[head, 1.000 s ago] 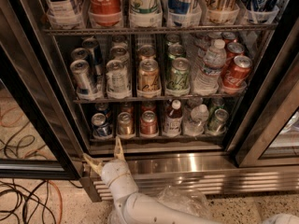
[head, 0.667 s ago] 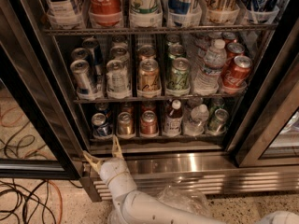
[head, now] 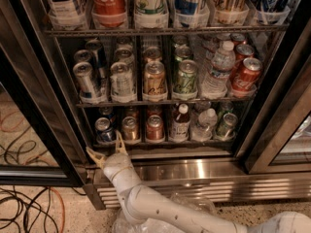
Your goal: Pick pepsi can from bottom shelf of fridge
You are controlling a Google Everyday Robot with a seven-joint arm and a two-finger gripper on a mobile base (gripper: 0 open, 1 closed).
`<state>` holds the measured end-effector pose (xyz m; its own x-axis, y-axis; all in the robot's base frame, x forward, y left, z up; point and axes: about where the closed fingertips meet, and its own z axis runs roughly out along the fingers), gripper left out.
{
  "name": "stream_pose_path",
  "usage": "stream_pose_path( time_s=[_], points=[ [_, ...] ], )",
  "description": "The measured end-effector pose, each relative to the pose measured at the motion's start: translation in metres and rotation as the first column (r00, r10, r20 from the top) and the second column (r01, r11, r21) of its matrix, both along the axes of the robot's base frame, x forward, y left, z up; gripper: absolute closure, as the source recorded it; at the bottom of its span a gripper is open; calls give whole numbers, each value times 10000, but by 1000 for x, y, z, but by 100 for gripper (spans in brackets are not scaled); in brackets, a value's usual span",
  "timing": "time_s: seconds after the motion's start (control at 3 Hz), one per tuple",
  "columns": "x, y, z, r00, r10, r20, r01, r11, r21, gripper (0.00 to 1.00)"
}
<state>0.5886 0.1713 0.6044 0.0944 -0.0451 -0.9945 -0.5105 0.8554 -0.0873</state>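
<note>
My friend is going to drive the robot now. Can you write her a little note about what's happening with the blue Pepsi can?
The gripper is open and empty, just under the left front edge of the bottom shelf, in front of the steel base of the fridge.
The pepsi can stands upright at the front of the leftmost lane, just above the gripper and beside a copper-brown can.
Done: the gripper is lined up near the leftmost lane.
Left: lift it to the can, close on it, and pull it out.
</note>
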Motion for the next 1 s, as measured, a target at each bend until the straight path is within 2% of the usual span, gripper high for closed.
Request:
stream_pose_path(
  time_s=[0.67,1.0],
  points=[
    [24,7,1,9997,238,-29,-237,9995,206,25],
    [54,17,3,9989,468,-41,-466,9981,404,27]
  ],
)
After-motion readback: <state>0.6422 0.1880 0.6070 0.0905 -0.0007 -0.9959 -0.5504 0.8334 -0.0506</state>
